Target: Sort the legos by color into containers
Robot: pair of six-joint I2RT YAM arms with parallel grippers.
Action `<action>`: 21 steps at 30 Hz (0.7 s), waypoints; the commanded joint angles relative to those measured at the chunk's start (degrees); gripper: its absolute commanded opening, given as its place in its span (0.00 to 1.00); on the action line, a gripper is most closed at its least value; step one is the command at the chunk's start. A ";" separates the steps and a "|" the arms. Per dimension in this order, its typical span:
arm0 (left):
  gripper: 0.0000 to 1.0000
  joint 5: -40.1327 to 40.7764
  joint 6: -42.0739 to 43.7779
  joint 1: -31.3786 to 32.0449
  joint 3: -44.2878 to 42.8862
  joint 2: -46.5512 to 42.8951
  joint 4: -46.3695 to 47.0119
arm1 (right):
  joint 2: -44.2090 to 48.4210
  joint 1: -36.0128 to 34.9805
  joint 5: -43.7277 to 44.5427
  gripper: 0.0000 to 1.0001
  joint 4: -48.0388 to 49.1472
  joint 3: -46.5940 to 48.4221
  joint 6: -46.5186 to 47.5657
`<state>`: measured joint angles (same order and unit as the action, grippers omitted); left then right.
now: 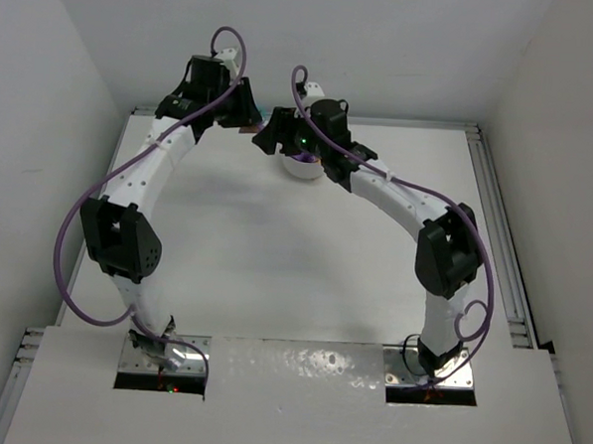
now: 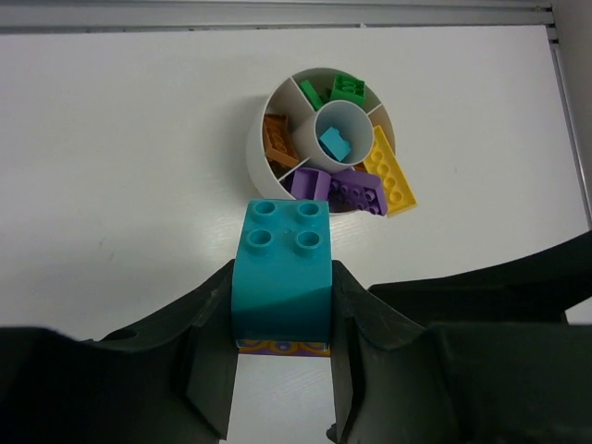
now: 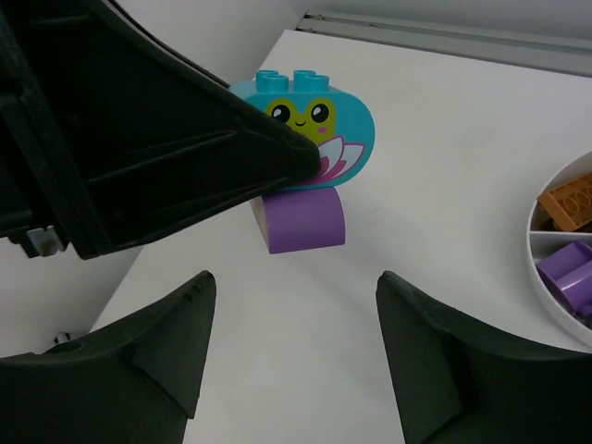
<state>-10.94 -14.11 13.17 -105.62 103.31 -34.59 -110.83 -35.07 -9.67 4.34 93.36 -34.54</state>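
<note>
So the left hand (image 2: pixel 282 301) is clamped on a teal frog-face brick (image 2: pixel 282 268) with a purple piece (image 3: pixel 301 220) stuck underneath. The white dish (image 2: pixel 262 139) sits just ahead of it, sorted legos (image 2: pixel 359 192) inside. The right hand (image 3: pixel 291 296) is spread apart and empty.

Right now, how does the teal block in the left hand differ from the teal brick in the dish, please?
The teal block is far larger than the teal brick. The block is gripped by the left hand; the brick lies tilted in the central well. The block shows a frog face; the brick looks plain. Both are teal.
</note>
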 commanded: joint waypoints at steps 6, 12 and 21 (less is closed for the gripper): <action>0.00 -2.33 -2.24 0.54 -0.46 -0.65 0.49 | -3.69 -0.44 0.97 0.70 5.76 4.28 -2.98; 0.00 -3.21 -2.50 0.81 0.24 -0.74 0.49 | -5.80 -0.44 1.32 0.61 7.00 6.66 -3.34; 0.00 -3.30 -2.77 0.89 0.86 -0.30 1.10 | -5.63 -0.44 1.41 0.58 8.93 6.39 -3.25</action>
<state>-13.04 -15.79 13.23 -104.97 103.31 -34.83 -117.03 -35.14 -9.02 7.94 97.45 -37.47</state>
